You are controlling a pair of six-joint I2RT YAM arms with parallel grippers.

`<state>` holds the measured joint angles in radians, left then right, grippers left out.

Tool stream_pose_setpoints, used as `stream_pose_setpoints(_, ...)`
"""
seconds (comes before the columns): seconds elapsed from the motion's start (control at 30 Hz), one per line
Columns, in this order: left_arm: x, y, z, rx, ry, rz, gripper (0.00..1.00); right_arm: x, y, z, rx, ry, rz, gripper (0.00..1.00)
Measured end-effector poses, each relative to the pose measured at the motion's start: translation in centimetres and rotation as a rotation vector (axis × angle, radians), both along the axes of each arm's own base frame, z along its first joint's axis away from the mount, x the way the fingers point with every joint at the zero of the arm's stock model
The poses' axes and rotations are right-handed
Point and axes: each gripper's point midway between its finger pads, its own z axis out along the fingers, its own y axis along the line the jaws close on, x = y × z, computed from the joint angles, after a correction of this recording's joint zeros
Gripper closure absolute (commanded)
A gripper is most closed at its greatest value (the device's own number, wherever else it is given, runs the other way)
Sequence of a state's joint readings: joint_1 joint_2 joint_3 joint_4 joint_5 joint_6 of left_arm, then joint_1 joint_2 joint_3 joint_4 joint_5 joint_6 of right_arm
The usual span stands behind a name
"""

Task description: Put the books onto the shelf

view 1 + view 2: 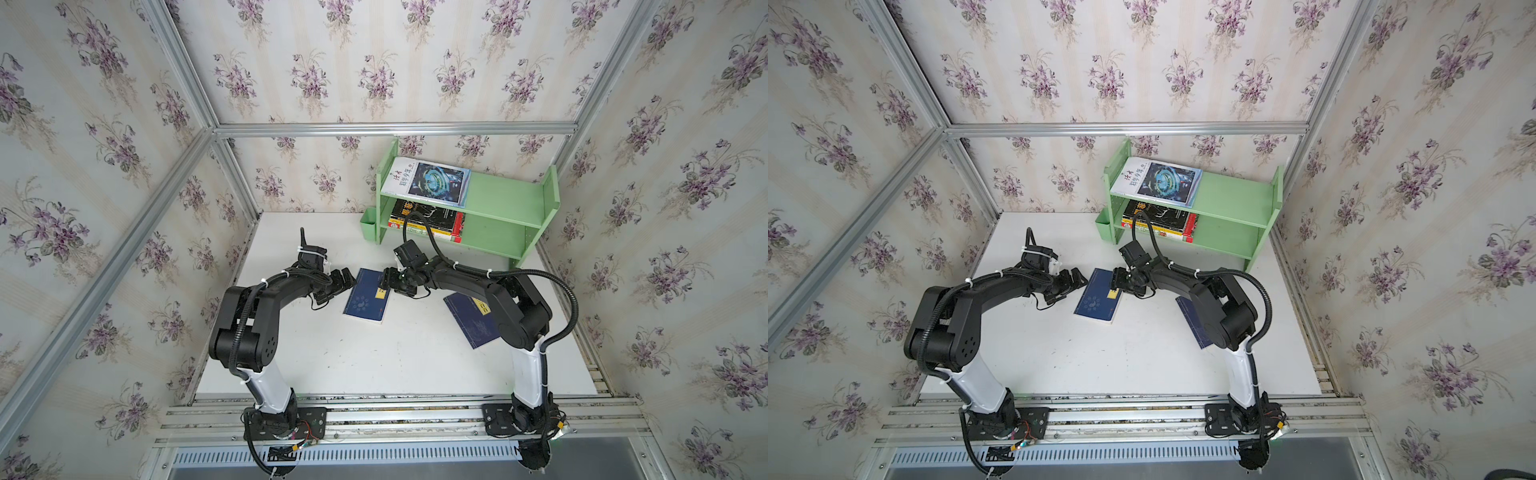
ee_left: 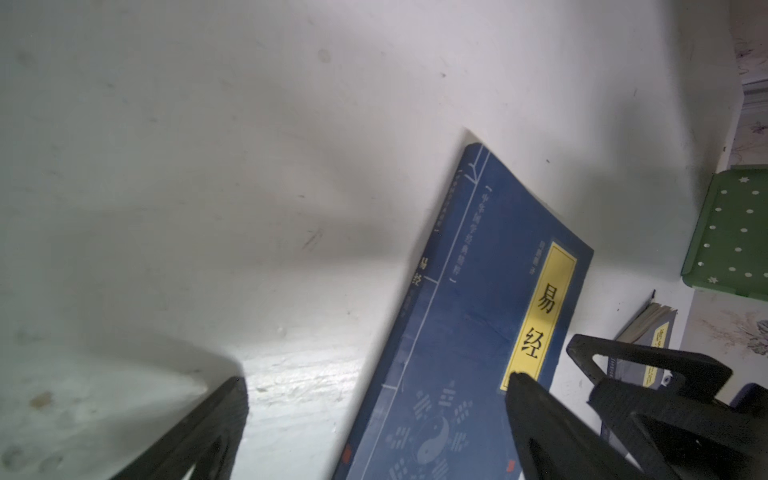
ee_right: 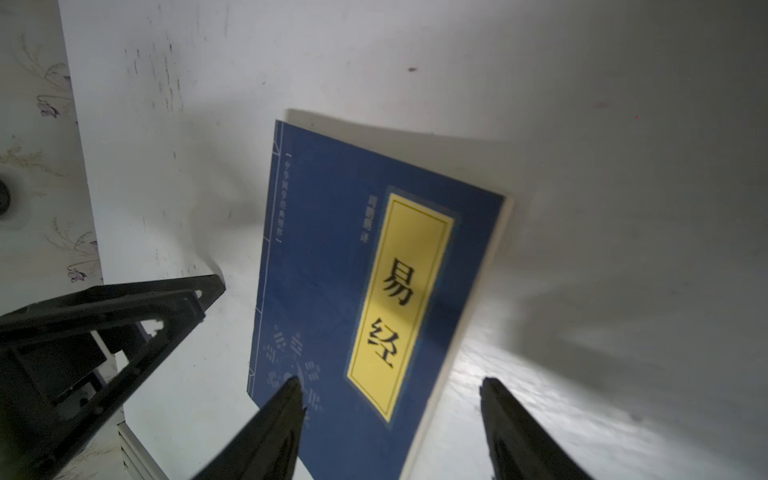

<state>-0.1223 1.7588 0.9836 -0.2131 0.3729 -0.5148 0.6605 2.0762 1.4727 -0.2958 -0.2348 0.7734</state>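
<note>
since the flat navy paperback w/ yellow label (image 1: 365, 302) lies on the white table (image 1: 332, 353), left claw (image 1: 338, 286) gapes wide astride its spine, right claw (image 1: 386, 282) half-spread over its page edge; neither grips it yet.

A flat white tabletop (image 1: 374, 357) forms the floor of the cell. In a top view its bare middle (image 1: 1100, 357) is matte and lightly marked. In the left wrist view the tabletop (image 2: 249, 124) carries faint grey scuffs and small dark specks, and in the right wrist view (image 3: 582, 104) it shows a few more specks. Cream wallpaper printed with purple violet sprays (image 1: 104, 166) covers the back wall and both side walls. Silver aluminium frame bars follow the wall joints, with a horizontal bar (image 1: 395, 128) across the back and a broad slanted bar (image 1: 124, 249) on the left. Parallel silver aluminium rails (image 1: 395, 411) lie along the tabletop's front edge. Just in front of them runs a grey metal strip with a row of narrow slots (image 1: 395, 457).
</note>
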Motion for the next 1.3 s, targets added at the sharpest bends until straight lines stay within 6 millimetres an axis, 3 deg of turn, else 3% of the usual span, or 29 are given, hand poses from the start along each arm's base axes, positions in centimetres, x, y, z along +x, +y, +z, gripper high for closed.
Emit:
stream_pose_setpoints(0.17, 0.5, -0.3, -0.1, -0.011, -0.02, -0.024, 0.02, -0.3, 1.6, -1.0, -0.042, 0.013, 0.035, 0.43)
stream_pose_setpoints(0.33, 1.3, -1.5, 0.0, -0.06, -0.046, -0.078, 0.03, -0.5, 1.2, -2.6, -0.139, 0.043, 0.041, 0.53)
stream_pose_setpoints(0.67, 1.4, -3.8, 0.1, -0.216, -0.075, -0.177, 0.13, 0.7, 1.3, -3.8, -0.257, 0.017, 0.061, 0.67)
stream_pose_setpoints(1.1, 0.7, -4.3, 0.8, -0.36, -0.063, -0.036, 0.21, 0.8, 0.6, -4.8, -0.314, 0.015, 0.07, 0.69)
stream_pose_setpoints(1.2, -0.5, -6.5, 2.2, -0.526, -0.056, -0.077, 0.25, 1.0, 1.6, -4.7, -0.266, 0.002, 0.081, 0.69)
stream_pose_setpoints(1.3, -1.1, -6.9, 2.8, -0.619, -0.052, -0.06, 0.27, 1.0, 2.3, -4.7, -0.233, -0.003, 0.093, 0.69)
